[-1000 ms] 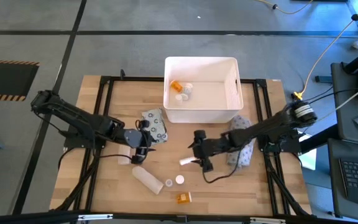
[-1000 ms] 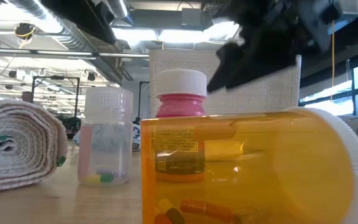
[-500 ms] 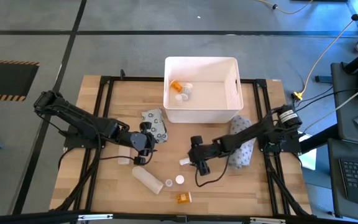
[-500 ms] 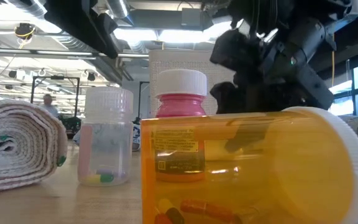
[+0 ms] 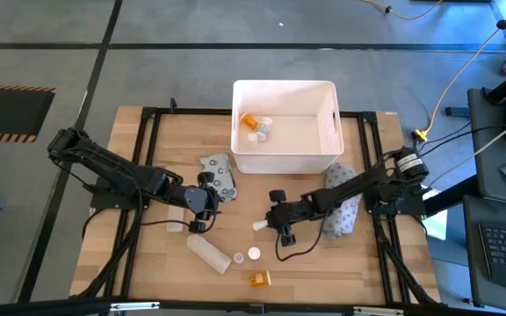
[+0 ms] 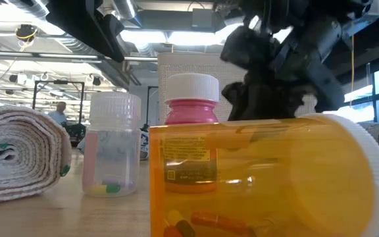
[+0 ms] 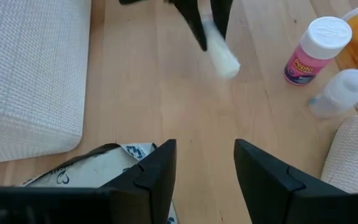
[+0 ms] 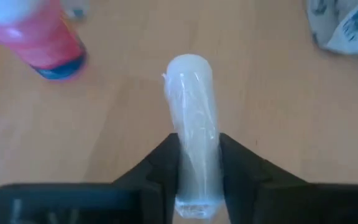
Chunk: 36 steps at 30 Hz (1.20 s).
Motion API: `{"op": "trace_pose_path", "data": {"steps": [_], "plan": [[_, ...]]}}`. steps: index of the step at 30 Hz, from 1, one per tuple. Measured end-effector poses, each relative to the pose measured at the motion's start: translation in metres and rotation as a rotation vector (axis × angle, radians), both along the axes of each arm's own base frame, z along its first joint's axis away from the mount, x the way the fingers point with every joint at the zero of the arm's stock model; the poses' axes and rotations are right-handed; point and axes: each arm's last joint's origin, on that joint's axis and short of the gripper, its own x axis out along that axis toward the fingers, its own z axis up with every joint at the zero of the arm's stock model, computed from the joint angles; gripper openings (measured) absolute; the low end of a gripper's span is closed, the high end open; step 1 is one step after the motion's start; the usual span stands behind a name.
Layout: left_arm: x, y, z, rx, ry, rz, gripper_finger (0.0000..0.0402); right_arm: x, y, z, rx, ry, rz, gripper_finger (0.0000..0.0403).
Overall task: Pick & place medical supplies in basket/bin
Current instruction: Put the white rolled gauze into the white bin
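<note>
The white bin stands at the table's far middle with an orange pill bottle inside. My right gripper is low over the table's middle, shut on a small white plastic-wrapped roll. My left gripper stands open beside the grey printed packet, with nothing between its fingers. Near the front edge a larger white roll, a clear bottle, a pink bottle with a white cap and an orange pill bottle lie or stand on the wood. My right gripper pinches the small roll's near end between its two fingers, one on each side. The fingers slant down from the table's right and lie along the roll. The roll's free end sticks out past the fingertips, low over the wood.
A second grey printed packet lies under my right arm. The black frame rails run along both sides of the table. Bare wood shows at the front right.
My right gripper has sunk toward the table and shut on the small white roll, shifting slightly toward the table's left.
</note>
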Motion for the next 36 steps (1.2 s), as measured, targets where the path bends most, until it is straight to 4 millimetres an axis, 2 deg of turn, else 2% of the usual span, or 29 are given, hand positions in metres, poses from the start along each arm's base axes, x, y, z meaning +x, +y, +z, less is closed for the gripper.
{"op": "trace_pose_path", "data": {"steps": [5, 9, 14, 17, 19, 22, 26, 36], "plan": [[0.0, 0.0, 0.0, -0.001, -0.001, 0.0, 0.0155, -0.011, -0.004, 0.047, -0.003, -0.115, 0.03, 0.0063], [0.0, 0.0, 0.0, -0.001, -0.001, 0.0, 0.0155, -0.029, -0.017, 0.102, -0.021, -0.294, -0.022, 0.0066], [0.0, 0.0, 0.0, 0.0, -0.001, 0.0, 0.0155, -0.067, -0.049, 0.166, -0.176, -0.524, -0.317, 0.0071], [0.0, 0.0, 0.0, 0.0, -0.001, 0.0, 0.0155, -0.088, -0.071, 0.191, -0.232, -0.627, -0.516, 0.0067], [0.0, 0.0, 0.0, 0.0, -0.001, 0.001, 0.0155, -0.098, -0.087, 0.202, -0.228, -0.675, -0.642, 0.0066], [0.0, 0.0, 0.0, 0.001, -0.002, 0.001, 0.0155, -0.105, -0.11, 0.208, -0.218, -0.704, -0.766, 0.0067], [0.0, 0.0, 0.0, 0.001, -0.002, 0.001, 0.0155, -0.103, -0.138, 0.198, -0.238, -0.645, -0.893, 0.0066], [0.0, 0.001, 0.0, 0.013, -0.006, 0.012, 0.0155, -0.088, -0.199, 0.139, -0.333, -0.277, -1.105, 0.0067]]}}
